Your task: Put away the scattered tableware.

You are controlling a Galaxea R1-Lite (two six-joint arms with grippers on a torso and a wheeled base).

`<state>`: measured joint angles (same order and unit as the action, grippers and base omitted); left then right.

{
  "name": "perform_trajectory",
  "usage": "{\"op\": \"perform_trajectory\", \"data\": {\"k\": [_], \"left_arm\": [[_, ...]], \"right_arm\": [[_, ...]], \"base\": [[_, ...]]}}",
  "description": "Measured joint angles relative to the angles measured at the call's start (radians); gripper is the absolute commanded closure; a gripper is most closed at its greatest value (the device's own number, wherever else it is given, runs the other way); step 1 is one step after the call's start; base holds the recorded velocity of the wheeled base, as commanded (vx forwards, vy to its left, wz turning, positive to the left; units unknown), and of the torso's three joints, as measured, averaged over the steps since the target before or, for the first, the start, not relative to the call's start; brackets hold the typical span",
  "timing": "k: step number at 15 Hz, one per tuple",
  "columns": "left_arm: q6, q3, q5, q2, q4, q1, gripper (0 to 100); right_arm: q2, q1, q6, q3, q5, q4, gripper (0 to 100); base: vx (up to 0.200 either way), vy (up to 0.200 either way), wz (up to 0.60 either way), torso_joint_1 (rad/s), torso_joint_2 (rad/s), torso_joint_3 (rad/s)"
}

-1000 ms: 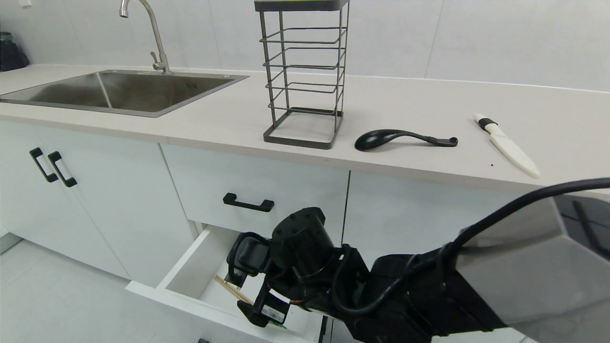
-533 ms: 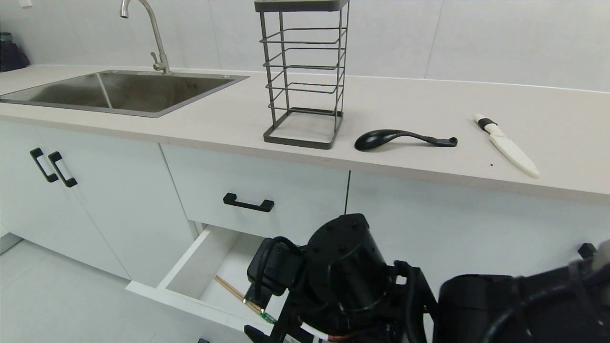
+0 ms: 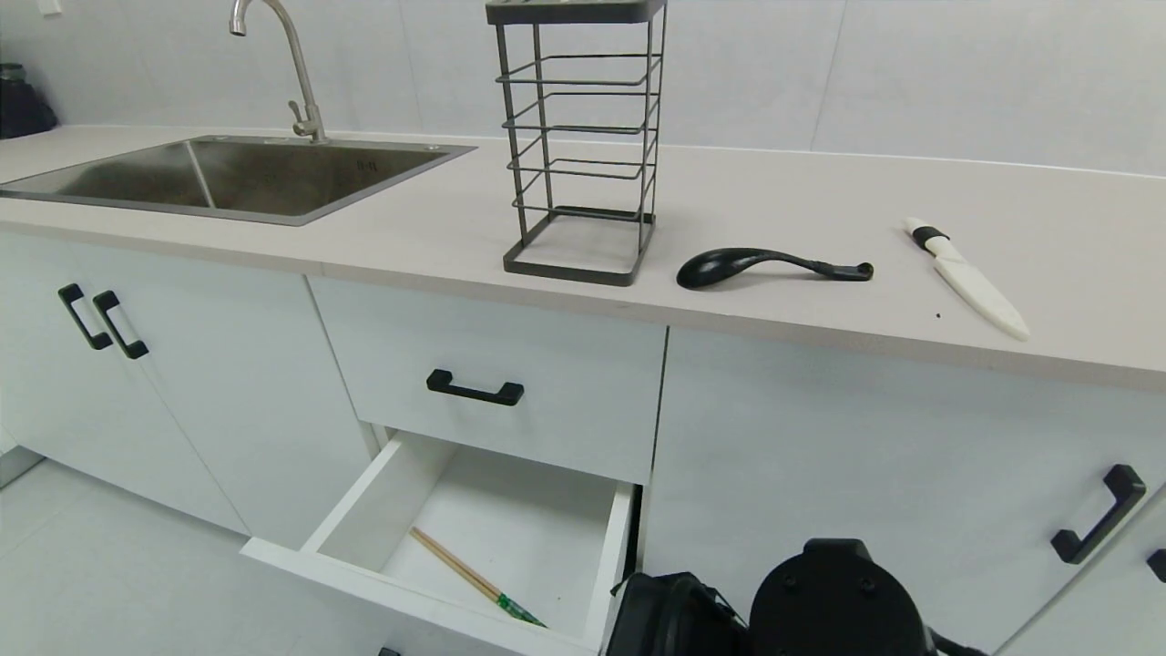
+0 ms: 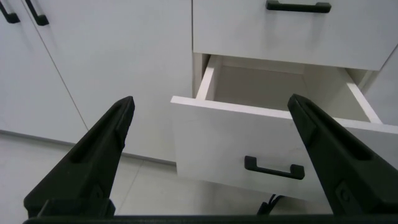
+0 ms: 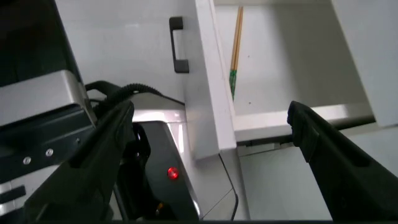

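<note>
Head view: we list green-tipped wooden chopsticks point(image 3: 466, 575) in pulled-out white drawer point(image 3: 357, 508); black curved spoon point(image 3: 716, 269), white knife point(image 3: 971, 283) on pale bench point(image 3: 802, 200); left and right jaws spread wide, holding nothing.

Sink point(image 3: 137, 173), faucet point(image 3: 296, 64), wire rack point(image 3: 574, 11), countertop point(image 3: 774, 200)

Chopsticks point(image 3: 469, 576) lay in open drawer point(image 3: 351, 519) below counter point(image 3: 437, 228); on counter: sink point(image 3: 273, 173) left; rack point(image 3: 568, 274) centre; spoon point(image 3: 715, 269), then knife point(image 3: 970, 281), right.
</note>
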<state>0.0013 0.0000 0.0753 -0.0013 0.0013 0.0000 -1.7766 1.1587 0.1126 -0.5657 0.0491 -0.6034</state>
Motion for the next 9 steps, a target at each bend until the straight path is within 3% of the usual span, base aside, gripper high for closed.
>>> {"op": "perform_trajectory", "data": {"k": [4, 9], "left_arm": [[0.000, 0.000, 0.000, 0.000, 0.000, 0.000, 0], [0.000, 0.000, 0.000, 0.000, -0.001, 0.000, 0]], "right_arm": [[0.014, 0.015, -0.014, 0.013, 0.000, 0.003, 0], [0.017, 0.037, -0.023, 0.015, -0.003, 0.001, 0]], "base": [[0.000, 0.000, 0.00, 0.220, -0.14, -0.127], [0.000, 0.000, 0.00, 0.229, -0.59, -0.220]]}}
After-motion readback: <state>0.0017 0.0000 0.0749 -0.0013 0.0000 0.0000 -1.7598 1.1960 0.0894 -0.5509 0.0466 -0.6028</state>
